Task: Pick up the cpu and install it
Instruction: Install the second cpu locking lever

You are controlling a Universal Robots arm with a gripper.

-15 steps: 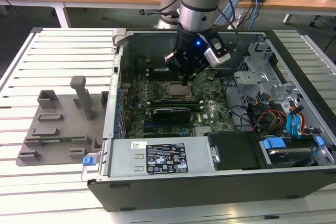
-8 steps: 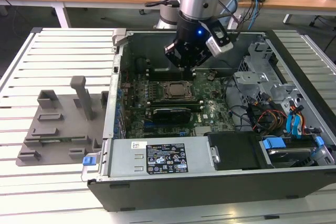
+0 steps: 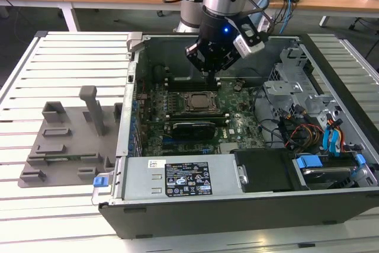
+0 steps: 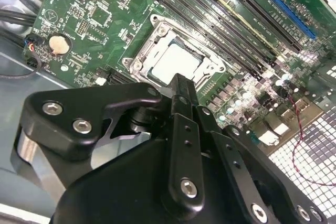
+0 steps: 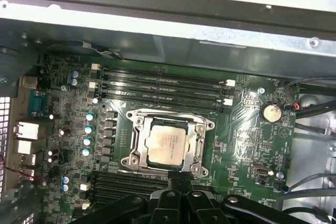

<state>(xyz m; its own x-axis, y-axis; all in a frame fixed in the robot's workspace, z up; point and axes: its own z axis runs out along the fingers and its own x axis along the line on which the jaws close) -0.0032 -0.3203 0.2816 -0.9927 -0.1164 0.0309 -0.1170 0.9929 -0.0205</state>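
Gripper (image 3: pixel 211 74) hangs inside the open computer case (image 3: pixel 237 217), just above the motherboard (image 3: pixel 237 124); fingers look pressed together w/ nothing between them. Cpu (image 5: pixel 169 144) already sits flat in the socket frame (image 5: pixel 137 157), near the gripper tip in both wrist views. Grey fixture tray (image 3: pixel 59 146) lies on the table (image 3: pixel 35 69), at the exterior view's left of the case.

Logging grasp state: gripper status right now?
Gripper: fingers closed, holding nothing; it hovers above the cpu, which sits in the socket frame.
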